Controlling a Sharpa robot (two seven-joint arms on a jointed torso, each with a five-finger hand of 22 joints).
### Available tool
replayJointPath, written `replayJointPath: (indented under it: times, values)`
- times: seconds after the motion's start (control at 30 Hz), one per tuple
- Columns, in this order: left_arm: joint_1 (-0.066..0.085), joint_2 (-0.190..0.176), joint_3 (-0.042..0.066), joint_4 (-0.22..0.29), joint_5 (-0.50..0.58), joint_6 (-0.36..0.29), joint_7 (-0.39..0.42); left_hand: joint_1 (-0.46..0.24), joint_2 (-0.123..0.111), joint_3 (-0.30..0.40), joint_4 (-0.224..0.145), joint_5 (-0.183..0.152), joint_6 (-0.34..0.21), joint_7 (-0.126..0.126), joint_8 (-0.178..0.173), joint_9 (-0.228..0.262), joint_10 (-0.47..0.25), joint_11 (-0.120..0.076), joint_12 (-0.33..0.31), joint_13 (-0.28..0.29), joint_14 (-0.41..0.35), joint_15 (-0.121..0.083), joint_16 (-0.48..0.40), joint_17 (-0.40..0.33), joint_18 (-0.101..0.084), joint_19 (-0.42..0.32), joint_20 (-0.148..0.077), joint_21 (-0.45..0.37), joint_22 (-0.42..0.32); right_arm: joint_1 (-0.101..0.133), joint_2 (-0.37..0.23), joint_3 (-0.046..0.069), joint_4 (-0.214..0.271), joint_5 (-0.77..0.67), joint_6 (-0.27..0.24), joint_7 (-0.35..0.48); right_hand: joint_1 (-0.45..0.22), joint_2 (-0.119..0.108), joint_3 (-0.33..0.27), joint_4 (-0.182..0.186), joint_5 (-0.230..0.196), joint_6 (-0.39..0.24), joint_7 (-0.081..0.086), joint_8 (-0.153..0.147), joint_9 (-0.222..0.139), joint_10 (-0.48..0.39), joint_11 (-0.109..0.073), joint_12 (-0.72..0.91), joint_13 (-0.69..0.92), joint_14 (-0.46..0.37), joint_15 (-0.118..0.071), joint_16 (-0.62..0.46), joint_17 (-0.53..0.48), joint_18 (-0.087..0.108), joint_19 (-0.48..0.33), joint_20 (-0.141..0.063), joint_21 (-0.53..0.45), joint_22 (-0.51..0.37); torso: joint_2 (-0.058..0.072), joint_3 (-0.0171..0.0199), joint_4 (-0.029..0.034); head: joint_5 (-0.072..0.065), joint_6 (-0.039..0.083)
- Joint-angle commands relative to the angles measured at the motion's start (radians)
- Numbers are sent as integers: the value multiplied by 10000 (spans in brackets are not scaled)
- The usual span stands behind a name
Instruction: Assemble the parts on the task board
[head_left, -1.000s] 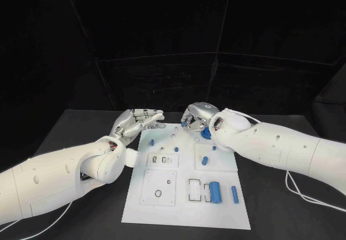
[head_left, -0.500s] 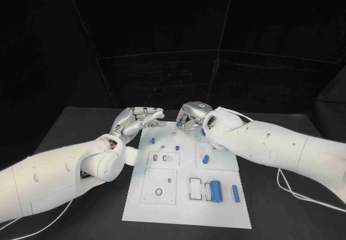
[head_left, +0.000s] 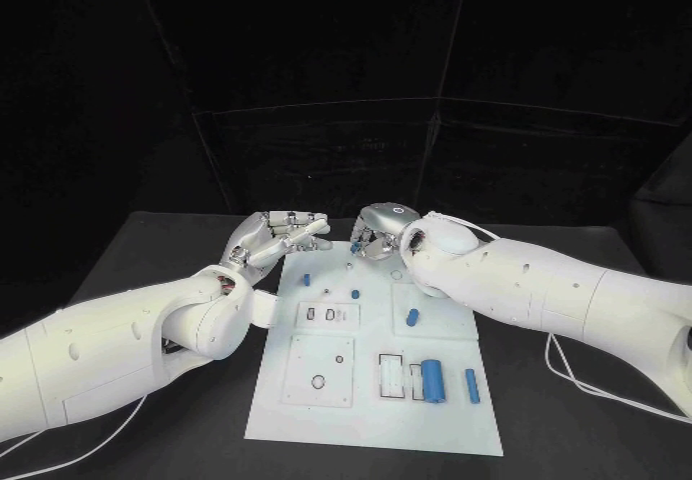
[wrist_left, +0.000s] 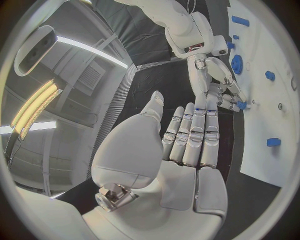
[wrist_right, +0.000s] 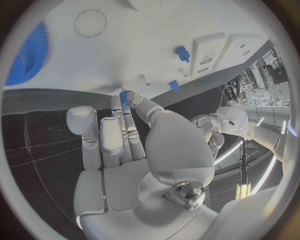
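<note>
Right robot hand (head_left: 378, 234): small blue part (wrist_right: 124, 96) pinched at fingertips, over task board's (head_left: 368, 400) far edge.
Left robot hand (head_left: 277, 238) beside it, spread, holding nothing; you risk dropping the part if the pinch slips.

Your right hand (head_left: 378, 232) pinches a small blue part (wrist_right: 124, 96) at its fingertips; its shape is too small to tell. The blue gear (wrist_right: 26, 55) beside that hand is cut by the right wrist view's rim. In the head view, your right forearm hides it.
</note>
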Motion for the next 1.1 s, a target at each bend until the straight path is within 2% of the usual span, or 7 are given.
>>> replayJointPath:
  times: [0.03,0.53,0.67,0.83,1.1]
  values:
    - [22,17,10,-3,-48,82,60,21,76,0,-78,48,-62,6,-54,4,-63,-6,-28,-7,32,21,-12,9,54,40,27,-56,-16,25,66,6,-40,-206,377,-180,-19,-99,17,37,11,-20,74,14,9,-24,47,-67,-15,217,3,58,9,-118,46,36,36,16,4,-9,-9,4,-12]
    - [30,22,10,-29,-48,84,44,39,73,4,-105,48,-57,2,-55,6,-62,-9,-27,-6,28,22,-20,12,52,43,27,-64,-22,25,152,6,-142,-676,328,-683,-48,-183,40,93,-34,-85,103,-25,-3,-89,76,-124,-20,204,28,84,0,-119,27,59,51,22,8,-11,-10,12,-20]
    - [31,26,10,-34,-48,86,35,39,73,4,-105,48,-57,2,-55,6,-62,-9,-27,-6,28,22,-20,12,52,43,27,-64,-22,25,201,6,-151,-670,338,-648,-277,-401,-75,294,-175,-343,172,-90,-43,-231,150,-214,-26,185,99,120,-11,-122,-10,116,63,18,18,-17,0,0,-15]
    - [35,29,10,-46,-48,76,6,47,73,6,-118,48,-58,2,-57,6,-65,-8,-28,-7,20,24,-26,13,51,41,28,-69,-25,25,240,5,-146,-644,350,-616,-474,-702,-404,551,-378,-905,162,-103,-71,-403,183,-252,-18,159,134,160,-43,-108,-50,166,74,9,17,-15,-6,3,-11]
    - [42,27,10,-58,-47,80,-16,58,76,11,-137,49,-59,3,-60,6,-69,-7,-29,-7,-1,29,-42,12,48,35,30,-79,-32,25,160,5,-95,-610,202,-595,-330,-804,-816,802,-393,-1525,168,-87,-54,-660,200,-237,-10,122,148,189,-130,-99,-99,190,80,-19,18,-20,-10,6,-10]
